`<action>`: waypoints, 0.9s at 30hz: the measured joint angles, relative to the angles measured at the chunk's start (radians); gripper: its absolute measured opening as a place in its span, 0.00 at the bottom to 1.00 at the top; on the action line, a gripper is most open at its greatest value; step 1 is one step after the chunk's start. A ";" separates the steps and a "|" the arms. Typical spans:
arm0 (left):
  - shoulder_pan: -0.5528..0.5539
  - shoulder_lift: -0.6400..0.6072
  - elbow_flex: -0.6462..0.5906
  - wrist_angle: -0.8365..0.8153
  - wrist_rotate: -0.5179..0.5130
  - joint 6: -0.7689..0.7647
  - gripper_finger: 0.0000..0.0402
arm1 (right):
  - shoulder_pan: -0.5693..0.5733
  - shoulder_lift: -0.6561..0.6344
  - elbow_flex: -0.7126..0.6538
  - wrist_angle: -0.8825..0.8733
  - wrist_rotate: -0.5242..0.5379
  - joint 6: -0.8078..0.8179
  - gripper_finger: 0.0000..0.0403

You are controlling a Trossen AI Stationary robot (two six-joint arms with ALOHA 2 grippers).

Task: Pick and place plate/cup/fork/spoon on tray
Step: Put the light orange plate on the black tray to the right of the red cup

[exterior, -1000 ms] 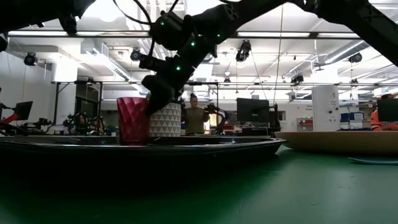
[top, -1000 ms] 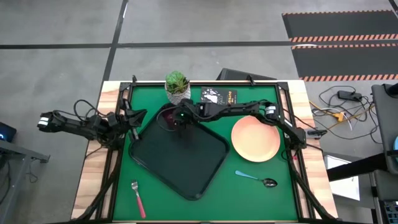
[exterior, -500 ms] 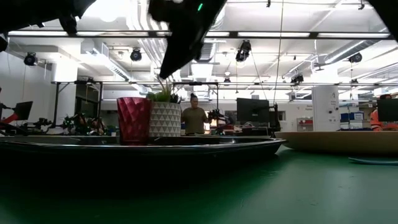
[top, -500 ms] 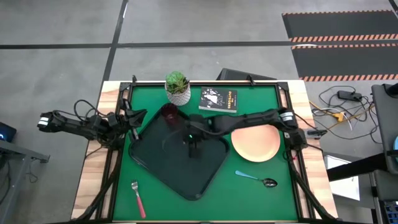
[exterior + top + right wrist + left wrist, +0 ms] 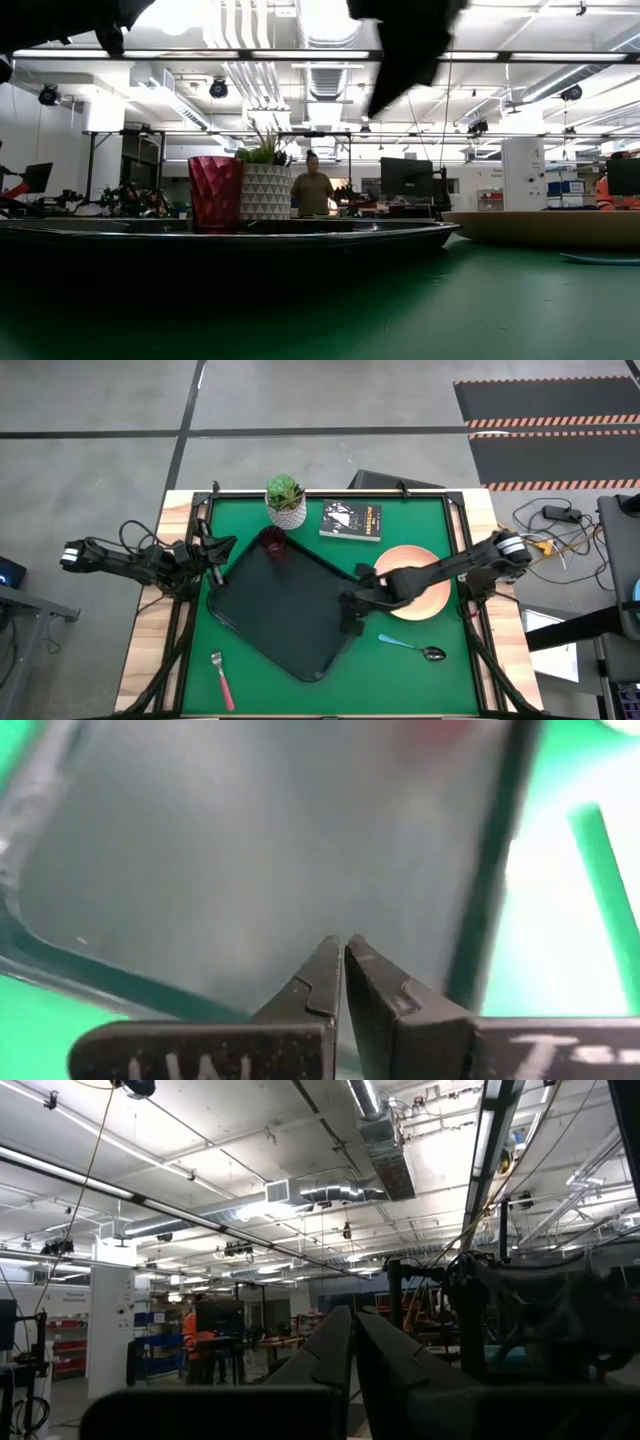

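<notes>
The cup stands upright in the far corner of the tray. The plate lies on the desk beside the tray's right edge, the spoon near the front edge, the fork at the front left. The right gripper hangs above the tray's right side, fingers closed and empty. The left gripper waits at the left edge, fingers closed.
</notes>
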State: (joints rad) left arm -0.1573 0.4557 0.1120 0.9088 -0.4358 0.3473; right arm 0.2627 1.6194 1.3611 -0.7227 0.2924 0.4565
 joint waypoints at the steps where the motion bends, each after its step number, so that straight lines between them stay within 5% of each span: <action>1: 0.000 0.000 0.000 0.000 0.000 0.000 0.00 | 0.008 -0.025 -0.035 0.002 0.020 0.035 0.02; 10: 0.000 -0.001 0.002 0.004 0.000 0.000 0.00 | 0.037 -0.185 -0.294 0.024 0.189 0.261 0.02; 27: 0.000 0.000 0.000 0.000 -0.002 0.000 0.00 | 0.038 -0.219 -0.669 0.638 0.458 0.256 0.02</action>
State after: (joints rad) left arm -0.1571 0.4561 0.1120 0.9086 -0.4374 0.3477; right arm 0.3012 1.4001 0.6925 -0.0850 0.7505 0.7128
